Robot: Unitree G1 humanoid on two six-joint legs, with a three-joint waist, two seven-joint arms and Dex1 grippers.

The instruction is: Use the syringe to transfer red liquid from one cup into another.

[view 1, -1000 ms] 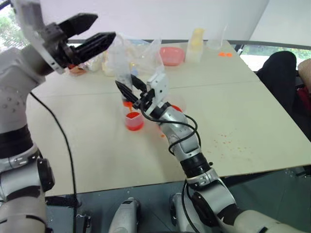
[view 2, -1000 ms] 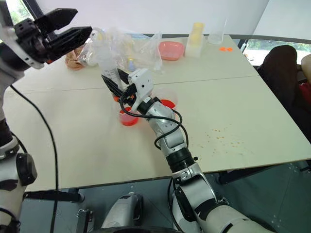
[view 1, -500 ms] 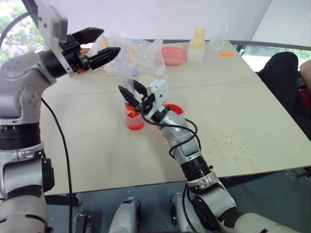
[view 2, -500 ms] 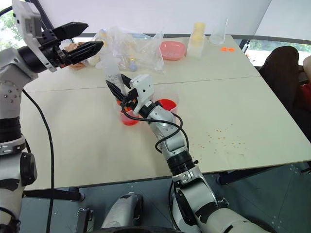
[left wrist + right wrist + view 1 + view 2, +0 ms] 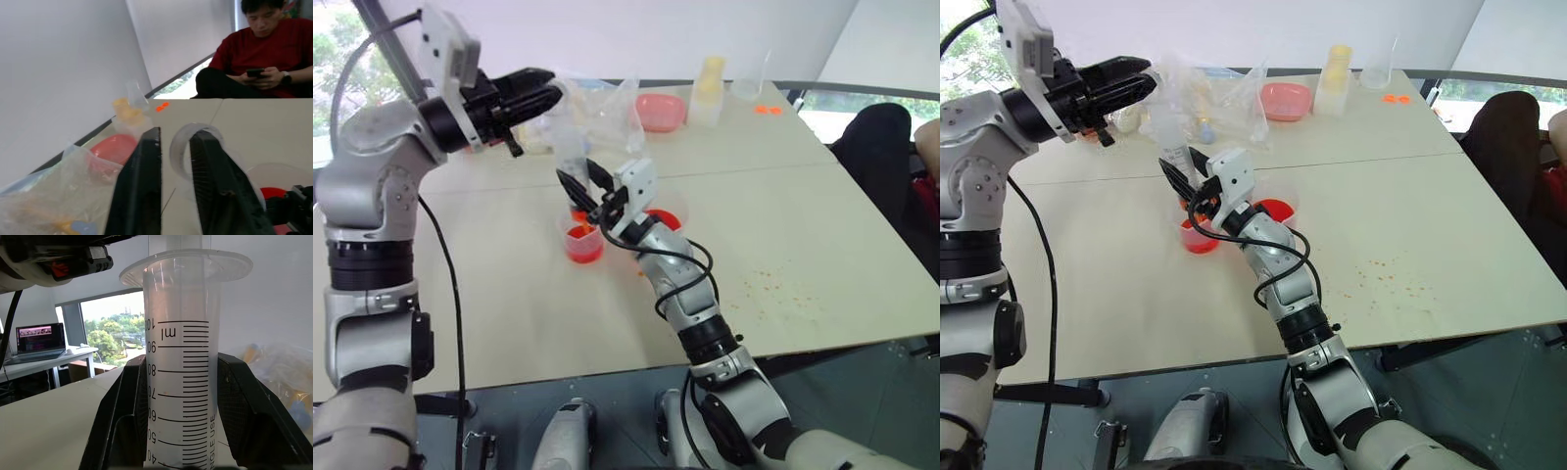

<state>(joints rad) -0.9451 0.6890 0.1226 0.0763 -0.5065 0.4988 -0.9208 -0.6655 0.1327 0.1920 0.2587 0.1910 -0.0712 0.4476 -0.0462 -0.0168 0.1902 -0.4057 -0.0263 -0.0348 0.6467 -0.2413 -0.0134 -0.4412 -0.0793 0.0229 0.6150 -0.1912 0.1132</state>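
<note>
Syringe (image 5: 181,382) in clamped right claw (image 5: 178,406).

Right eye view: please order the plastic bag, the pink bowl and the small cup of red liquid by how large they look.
1. plastic bag, clearly the largest.
2. pink bowl, wider than the cup although farther away.
3. small cup, nearer yet smallest.

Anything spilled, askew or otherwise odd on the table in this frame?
Yes. Small orange-red droplets speckle the beige table on the robot's right, away from the cups, which looks like earlier spillage. A red-orange smear also marks the table beside the small clear plastic cup of red liquid. Nothing looks tipped over.
</note>
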